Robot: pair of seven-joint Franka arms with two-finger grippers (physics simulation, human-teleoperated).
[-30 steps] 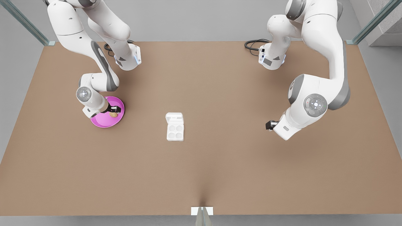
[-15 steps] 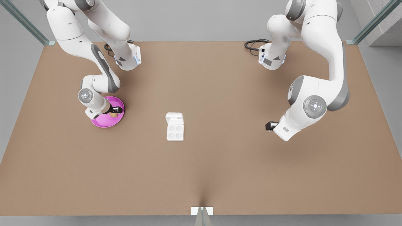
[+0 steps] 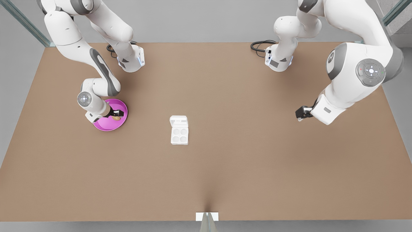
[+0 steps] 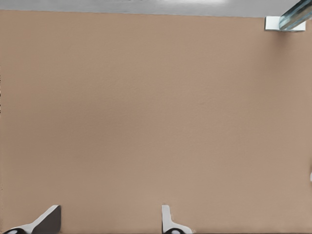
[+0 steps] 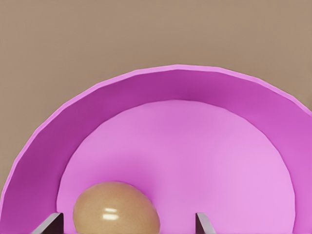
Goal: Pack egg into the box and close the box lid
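Note:
The tan-brown egg point(image 5: 116, 209) lies in the pink plate point(image 5: 161, 92) at the front view's left point(image 3: 109, 125). My right gripper point(image 5: 129, 225) hangs low over the plate, open, one finger on each side of the egg point(image 3: 116, 118) and clear of it. In the front view this right gripper point(image 3: 118, 113) sits just above the egg. The white box point(image 3: 179, 135) stands mid-table with four bare cups, and its lid point(image 3: 179, 121) stands tilted open. My left gripper point(image 3: 299, 114) hovers open over bare table at the front view's right, well away from the box.
The brown table point(image 3: 225, 167) spreads wide around the box. Both arm bases point(image 3: 131, 61) stand at the far edge with black cables point(image 3: 259, 45). A small white bracket point(image 3: 207, 216) sits at the near edge. A metal frame post point(image 4: 290, 19) marks a table corner.
The left arm has swung up and toward the front view's right, carrying its gripper farther from the box. The right gripper has settled slightly around the egg.

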